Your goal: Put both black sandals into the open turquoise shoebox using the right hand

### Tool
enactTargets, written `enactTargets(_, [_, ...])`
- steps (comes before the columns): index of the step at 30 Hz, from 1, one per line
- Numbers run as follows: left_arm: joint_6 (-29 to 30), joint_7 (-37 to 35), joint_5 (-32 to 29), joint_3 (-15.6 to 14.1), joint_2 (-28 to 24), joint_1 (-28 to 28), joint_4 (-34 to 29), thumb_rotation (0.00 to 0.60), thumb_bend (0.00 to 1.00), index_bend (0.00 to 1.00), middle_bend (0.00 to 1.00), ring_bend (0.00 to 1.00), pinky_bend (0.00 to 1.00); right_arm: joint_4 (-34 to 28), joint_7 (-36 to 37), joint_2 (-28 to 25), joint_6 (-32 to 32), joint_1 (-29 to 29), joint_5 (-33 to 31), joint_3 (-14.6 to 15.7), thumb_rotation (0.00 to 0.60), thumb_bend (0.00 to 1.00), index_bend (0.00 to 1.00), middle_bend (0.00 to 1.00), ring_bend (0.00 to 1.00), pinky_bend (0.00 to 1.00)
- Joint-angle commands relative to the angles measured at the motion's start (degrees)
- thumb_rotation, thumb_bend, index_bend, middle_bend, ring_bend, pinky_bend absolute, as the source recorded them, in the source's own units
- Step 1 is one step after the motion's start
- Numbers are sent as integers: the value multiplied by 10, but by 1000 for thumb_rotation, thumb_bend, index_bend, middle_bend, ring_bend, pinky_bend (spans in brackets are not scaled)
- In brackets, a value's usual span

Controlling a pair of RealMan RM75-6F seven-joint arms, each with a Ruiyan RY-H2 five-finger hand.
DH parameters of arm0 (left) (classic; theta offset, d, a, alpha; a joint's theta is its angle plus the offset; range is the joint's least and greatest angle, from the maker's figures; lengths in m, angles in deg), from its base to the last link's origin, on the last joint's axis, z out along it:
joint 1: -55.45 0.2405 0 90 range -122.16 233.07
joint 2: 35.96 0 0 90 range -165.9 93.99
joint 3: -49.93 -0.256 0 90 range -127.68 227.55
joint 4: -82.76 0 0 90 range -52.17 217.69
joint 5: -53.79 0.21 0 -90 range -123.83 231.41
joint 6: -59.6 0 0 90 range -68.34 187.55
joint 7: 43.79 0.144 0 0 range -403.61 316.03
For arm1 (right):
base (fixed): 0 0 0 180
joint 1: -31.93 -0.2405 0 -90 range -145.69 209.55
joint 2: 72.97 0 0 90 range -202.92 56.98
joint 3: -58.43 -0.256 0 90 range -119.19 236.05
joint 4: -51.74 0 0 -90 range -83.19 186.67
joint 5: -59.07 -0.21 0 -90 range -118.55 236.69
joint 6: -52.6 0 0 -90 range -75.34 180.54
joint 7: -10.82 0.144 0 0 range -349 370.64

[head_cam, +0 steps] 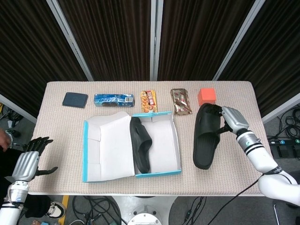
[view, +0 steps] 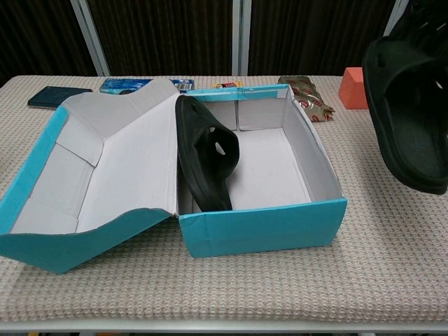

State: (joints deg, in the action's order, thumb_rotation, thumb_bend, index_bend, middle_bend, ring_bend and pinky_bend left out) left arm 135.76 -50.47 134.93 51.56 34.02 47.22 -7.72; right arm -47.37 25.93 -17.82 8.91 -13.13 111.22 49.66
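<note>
The turquoise shoebox (head_cam: 174, 140) (view: 259, 227) stands open mid-table, its lid (head_cam: 105, 147) folded out to the left. One black sandal (head_cam: 140, 143) (view: 204, 154) leans on its side against the box's left inner wall. My right hand (head_cam: 233, 119) grips the strap end of the second black sandal (head_cam: 206, 137) (view: 409, 112) and holds it lifted off the table, right of the box, its heel hanging down. In the chest view the hand itself is almost out of frame. My left hand (head_cam: 28, 159) hangs open off the table's left front edge.
Along the far edge lie a dark wallet (head_cam: 75, 100), a blue packet (head_cam: 113, 99), a candy bar (head_cam: 148, 101), a brown snack bag (head_cam: 181, 101) and an orange cube (head_cam: 206, 96) (view: 353, 87), the cube just behind the raised sandal.
</note>
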Motion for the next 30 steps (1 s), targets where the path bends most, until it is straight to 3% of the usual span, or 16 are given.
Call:
enactTargets(1, [1, 0, -1, 1, 0, 0, 1, 600, 90, 161, 86, 25, 35, 6, 103, 24, -33, 38, 88, -50, 600, 117, 565, 533, 300, 390])
enactTargets(7, [-1, -1, -5, 1, 1, 0, 4, 600, 90, 161, 86, 25, 35, 43, 244, 107, -51, 40, 184, -79, 600, 115, 568, 534, 300, 385])
enactTargets(14, [1, 3, -11, 5, 1, 2, 5, 600, 89, 161, 86, 25, 35, 111, 326, 201, -50, 11, 261, -74, 600, 100, 571, 534, 300, 384])
enactTargets(23, [-1, 11, -19, 7, 7, 2, 11, 600, 89, 161, 86, 25, 35, 205, 398, 281, -56, -8, 296, -57, 600, 94, 572, 534, 300, 376])
enactTargets(30, [-6, 9, -23, 8, 10, 0, 17, 600, 89, 161, 86, 25, 35, 256, 436, 311, -50, -19, 312, -42, 600, 96, 572, 534, 300, 376])
